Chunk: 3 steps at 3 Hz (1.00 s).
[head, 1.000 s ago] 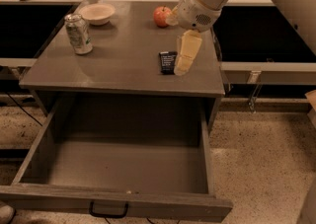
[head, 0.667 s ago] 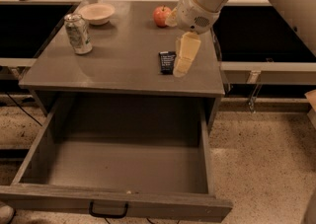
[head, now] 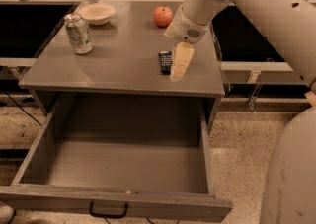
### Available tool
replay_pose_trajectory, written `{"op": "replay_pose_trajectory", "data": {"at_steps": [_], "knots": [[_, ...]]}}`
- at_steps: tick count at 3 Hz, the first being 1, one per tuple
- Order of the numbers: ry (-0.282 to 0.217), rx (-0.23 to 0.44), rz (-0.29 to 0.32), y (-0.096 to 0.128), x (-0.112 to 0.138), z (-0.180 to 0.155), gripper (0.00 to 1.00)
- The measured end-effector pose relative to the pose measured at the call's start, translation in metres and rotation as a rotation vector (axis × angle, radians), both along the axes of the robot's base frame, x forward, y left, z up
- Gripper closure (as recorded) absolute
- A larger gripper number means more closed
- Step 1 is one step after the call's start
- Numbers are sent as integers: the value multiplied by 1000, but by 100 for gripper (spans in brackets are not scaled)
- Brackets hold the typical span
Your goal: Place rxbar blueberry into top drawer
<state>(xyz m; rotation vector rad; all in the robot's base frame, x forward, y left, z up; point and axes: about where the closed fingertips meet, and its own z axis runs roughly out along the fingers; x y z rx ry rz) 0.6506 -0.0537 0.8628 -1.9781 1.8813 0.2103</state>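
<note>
The rxbar blueberry [head: 165, 61], a small dark bar with pale text, lies flat on the grey cabinet top [head: 118, 65] near its right front. My gripper [head: 180, 62], pale and pointing down from the white arm, sits right beside the bar on its right side, a little above the cabinet top. The top drawer [head: 113, 201] is pulled wide open below the cabinet top. Its inside is bare and grey, and its black loop handle [head: 108, 211] is at the front centre.
On the cabinet top stand a drink can [head: 78, 33] at the left, a white bowl [head: 97, 13] at the back and a red apple [head: 163, 16] behind the gripper. The white robot body [head: 291, 178] fills the lower right. The floor is speckled.
The gripper has come down a little and toward the front edge, closer to the bar's right side. The bar, the drawer and the other objects have not moved.
</note>
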Motion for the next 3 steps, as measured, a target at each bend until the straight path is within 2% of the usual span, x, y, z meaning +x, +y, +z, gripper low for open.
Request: {"op": "replay_pose_trajectory", "data": {"at_steps": [1, 2, 3], "knots": [[0, 0, -1, 0, 0, 0, 0], [28, -19, -34, -4, 11, -12, 0], [84, -58, -89, -19, 32, -39, 0]]}}
